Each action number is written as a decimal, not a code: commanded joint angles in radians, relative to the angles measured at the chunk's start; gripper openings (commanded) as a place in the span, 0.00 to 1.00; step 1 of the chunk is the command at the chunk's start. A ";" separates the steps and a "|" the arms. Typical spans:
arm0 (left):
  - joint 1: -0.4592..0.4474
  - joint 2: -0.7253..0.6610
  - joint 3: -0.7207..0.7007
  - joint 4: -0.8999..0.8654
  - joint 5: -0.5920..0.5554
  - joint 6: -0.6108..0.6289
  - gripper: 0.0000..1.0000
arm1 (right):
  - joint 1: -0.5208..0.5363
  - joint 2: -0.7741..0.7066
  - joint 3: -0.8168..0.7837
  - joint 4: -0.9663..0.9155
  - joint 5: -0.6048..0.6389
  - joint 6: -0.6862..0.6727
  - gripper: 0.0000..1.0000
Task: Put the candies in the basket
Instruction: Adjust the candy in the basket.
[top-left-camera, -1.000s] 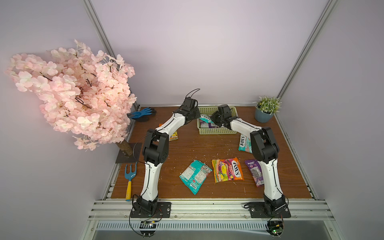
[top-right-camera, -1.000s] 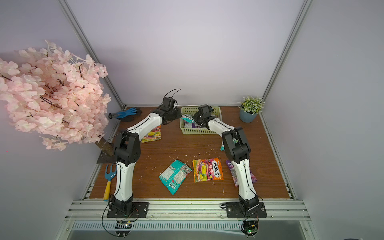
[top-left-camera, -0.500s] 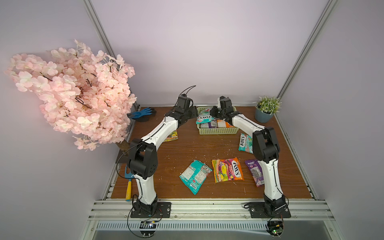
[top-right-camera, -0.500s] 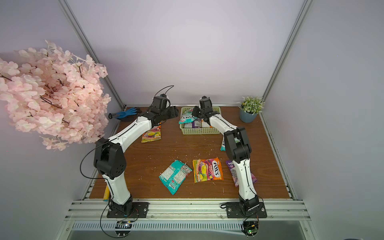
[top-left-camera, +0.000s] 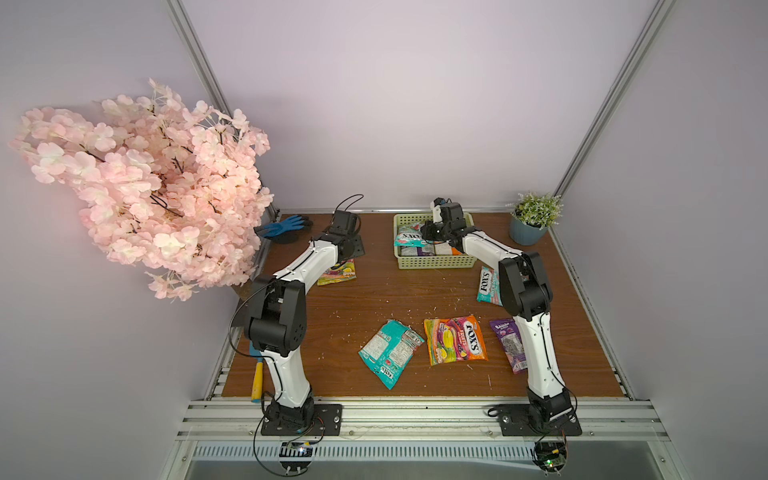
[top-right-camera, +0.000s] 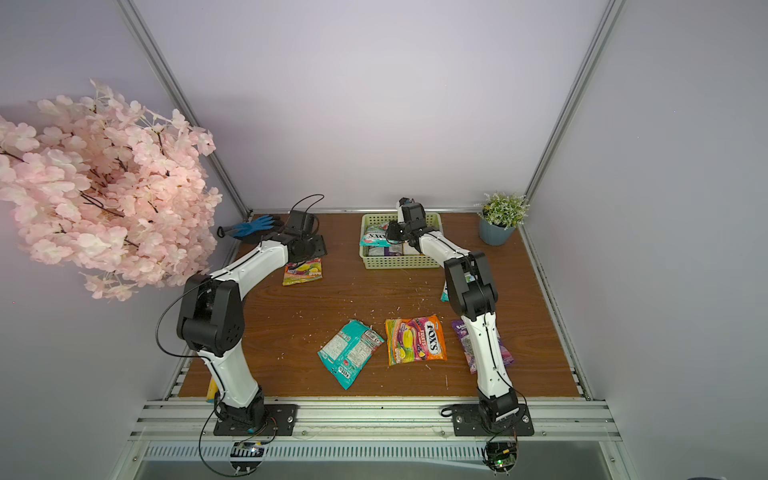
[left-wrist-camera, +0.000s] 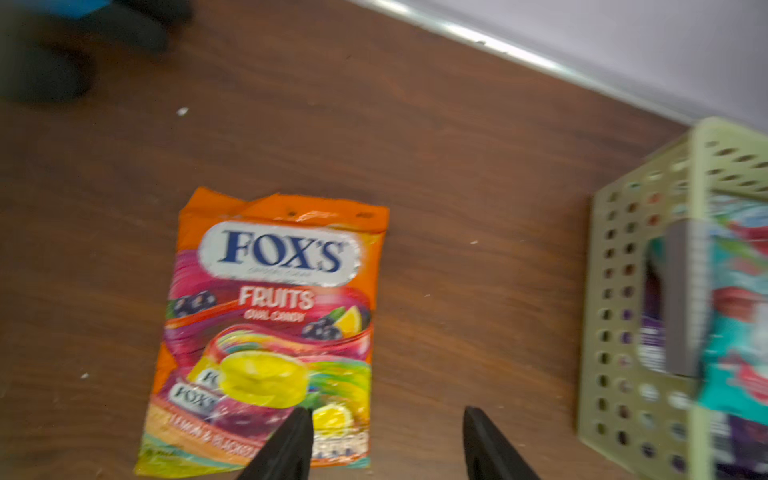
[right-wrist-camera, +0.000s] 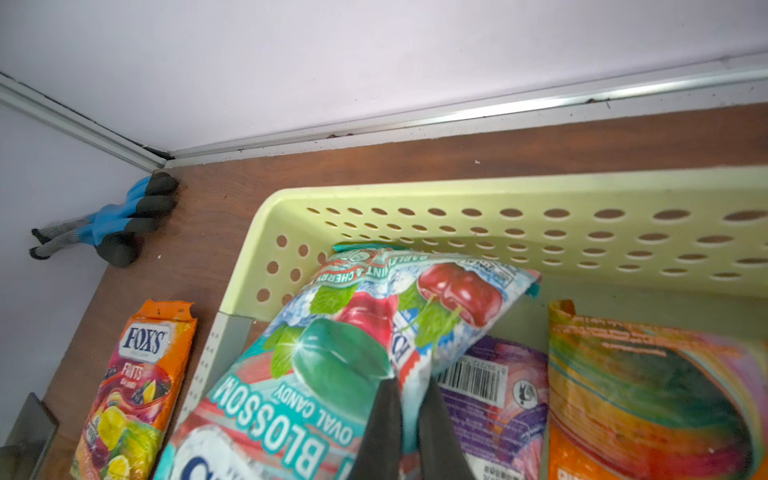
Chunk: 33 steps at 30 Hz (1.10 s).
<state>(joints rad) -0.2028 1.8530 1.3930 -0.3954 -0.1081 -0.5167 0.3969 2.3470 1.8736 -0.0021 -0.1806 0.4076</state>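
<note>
Plastic that thin looked light, limp and slippery, so while your right claw (right-wrist-camera: 409, 384) pinched a fold of the teal bag (right-wrist-camera: 332, 345) over the basket (right-wrist-camera: 457, 195), your left claw (left-wrist-camera: 386, 411) hung open over a corner of the orange bag (left-wrist-camera: 270, 316) lying flat on the surface (left-wrist-camera: 457, 187) nearby, best nipped at a sealed edge.
</note>
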 joint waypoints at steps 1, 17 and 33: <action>0.048 -0.005 -0.011 -0.033 -0.035 0.051 0.61 | 0.013 -0.024 -0.022 0.097 0.015 -0.084 0.00; 0.182 0.140 -0.037 -0.085 -0.079 0.132 0.59 | -0.010 -0.009 -0.023 0.102 0.005 -0.244 0.00; 0.186 0.176 -0.083 0.029 0.040 0.141 0.59 | -0.012 -0.005 -0.095 0.215 -0.106 -0.102 0.07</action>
<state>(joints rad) -0.0288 1.9926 1.3327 -0.3744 -0.1139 -0.3882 0.3843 2.3474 1.7889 0.1390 -0.2253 0.2470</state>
